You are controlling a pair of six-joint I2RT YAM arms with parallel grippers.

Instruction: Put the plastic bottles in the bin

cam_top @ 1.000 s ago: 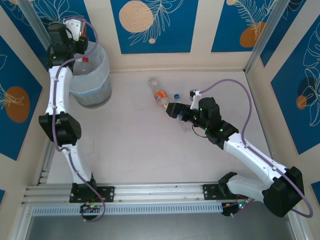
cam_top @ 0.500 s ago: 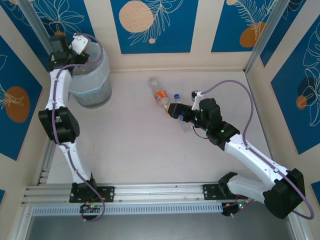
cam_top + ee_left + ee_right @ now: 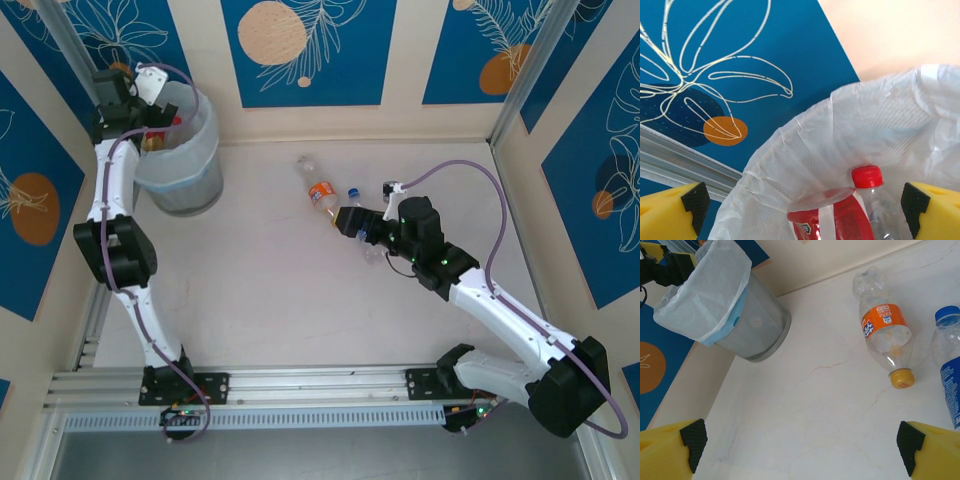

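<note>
The bin (image 3: pixel 188 180), a grey wastebasket with a white bag liner (image 3: pixel 790 145), stands at the far left corner. My left gripper (image 3: pixel 148 125) hangs over its left rim, open. In the left wrist view its yellow fingers (image 3: pixel 670 210) stand wide apart, and a red-labelled bottle and a clear bottle with a red cap lie loose in the bag between them, touching neither. My right gripper (image 3: pixel 346 220) is open over the table, with nothing between its fingers (image 3: pixel 935 450). Just ahead of it lie an orange-labelled bottle (image 3: pixel 885 335) and a blue-capped bottle (image 3: pixel 947 340), which the arm partly hides from above.
Walls with blue panels close in the back and both sides of the pale table (image 3: pixel 270 290). The bin (image 3: pixel 747 322) sits close to the left wall. Open tabletop stretches between the bin and the two lying bottles (image 3: pixel 320 192).
My left gripper has opened from about half to wide and shifted down over the bin's rim. My right arm has barely moved.
</note>
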